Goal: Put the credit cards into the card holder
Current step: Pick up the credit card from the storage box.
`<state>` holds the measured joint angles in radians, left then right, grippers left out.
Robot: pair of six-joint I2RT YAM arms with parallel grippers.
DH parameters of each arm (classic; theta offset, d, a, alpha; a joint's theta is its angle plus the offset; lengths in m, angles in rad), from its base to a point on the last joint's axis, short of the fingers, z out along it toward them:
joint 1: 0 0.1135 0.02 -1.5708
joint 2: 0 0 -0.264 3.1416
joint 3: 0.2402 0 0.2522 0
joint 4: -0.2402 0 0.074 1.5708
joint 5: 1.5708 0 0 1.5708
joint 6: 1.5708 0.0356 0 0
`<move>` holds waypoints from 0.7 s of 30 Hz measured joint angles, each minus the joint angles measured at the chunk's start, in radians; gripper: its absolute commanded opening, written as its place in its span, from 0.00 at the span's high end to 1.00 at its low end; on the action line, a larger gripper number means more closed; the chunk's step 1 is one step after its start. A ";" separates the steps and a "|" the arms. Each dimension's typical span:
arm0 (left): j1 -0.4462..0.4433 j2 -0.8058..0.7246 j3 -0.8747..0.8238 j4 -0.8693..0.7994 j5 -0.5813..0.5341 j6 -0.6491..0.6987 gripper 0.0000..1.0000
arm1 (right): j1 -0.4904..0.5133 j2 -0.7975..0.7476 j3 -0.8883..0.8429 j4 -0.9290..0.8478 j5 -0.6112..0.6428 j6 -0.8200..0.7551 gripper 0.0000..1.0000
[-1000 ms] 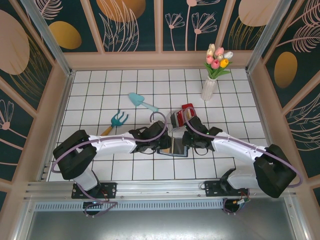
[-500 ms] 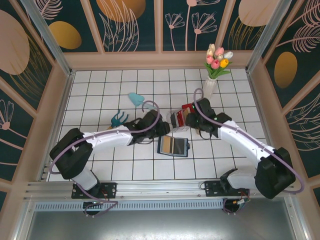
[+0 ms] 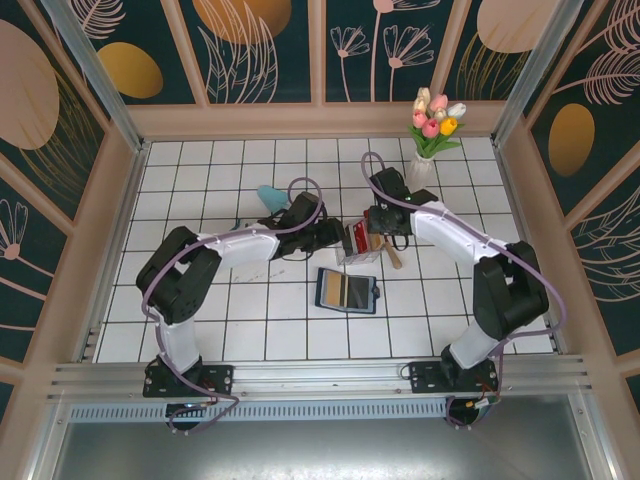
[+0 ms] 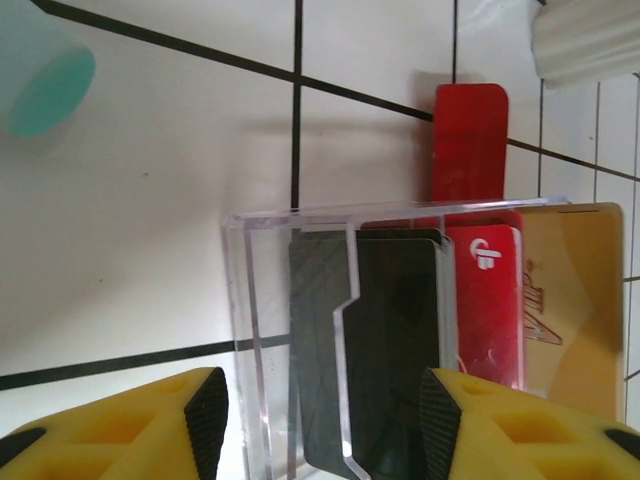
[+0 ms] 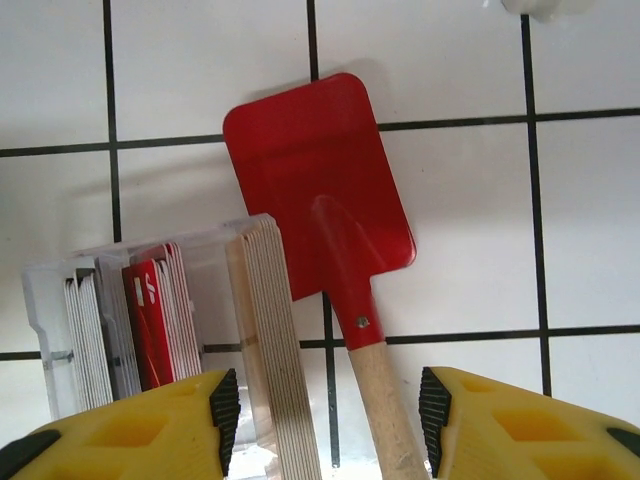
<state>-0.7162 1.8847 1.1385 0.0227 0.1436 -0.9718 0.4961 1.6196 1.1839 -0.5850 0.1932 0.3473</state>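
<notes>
**Desk:** Where do the cards stand?

**Operator:** Credit cards (image 3: 357, 240): I count three kinds, all standing on edge in a clear rack (image 4: 238, 330). In the left wrist view they run black card (image 4: 395, 340), red card (image 4: 487, 300), gold card (image 4: 575, 300). Their faces are toward my left camera and their edges toward my right.

**Desk:** Grippers?

**Operator:** Left gripper (image 4: 322, 420): fingers apart, holding nothing, black card straight ahead between them. Right gripper (image 5: 330, 412): fingers apart, also holding nothing, facing the rack's end and the handle of a red shovel (image 5: 320, 170) lying just beside it. I judge the left better lined up for a pull.

**Desk:** The destination?

**Operator:** Card holder (image 3: 347, 291): it lies open and flat on the bench (image 3: 200, 180), on the near side of the rack, close but apart from it.

**Desk:** The surface and the room?

**Operator:** White tile with dark grid lines, walled on three sides. A vase (image 3: 418, 178) stands near my right arm. It's tight there.
</notes>
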 measured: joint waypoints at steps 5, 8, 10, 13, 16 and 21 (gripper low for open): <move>0.006 0.051 0.027 0.000 0.016 0.000 0.44 | 0.000 0.027 0.027 0.000 -0.001 -0.010 0.44; 0.006 0.085 0.047 0.001 0.034 0.000 0.44 | 0.000 0.046 0.031 -0.004 -0.002 -0.021 0.44; 0.006 0.106 0.058 0.001 0.040 0.000 0.46 | 0.000 0.058 0.033 -0.008 -0.002 -0.028 0.43; 0.006 0.127 0.064 0.000 0.041 -0.001 0.48 | 0.000 0.071 0.041 -0.018 -0.001 -0.033 0.43; 0.006 0.128 0.064 0.003 0.043 -0.001 0.50 | 0.001 0.086 0.052 -0.022 0.002 -0.039 0.42; 0.006 0.128 0.047 0.039 0.048 -0.002 0.52 | 0.006 0.121 0.069 -0.034 0.028 -0.055 0.42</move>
<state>-0.7101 2.0129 1.1851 0.0616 0.1921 -0.9741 0.5026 1.7401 1.2533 -0.6193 0.2211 0.2920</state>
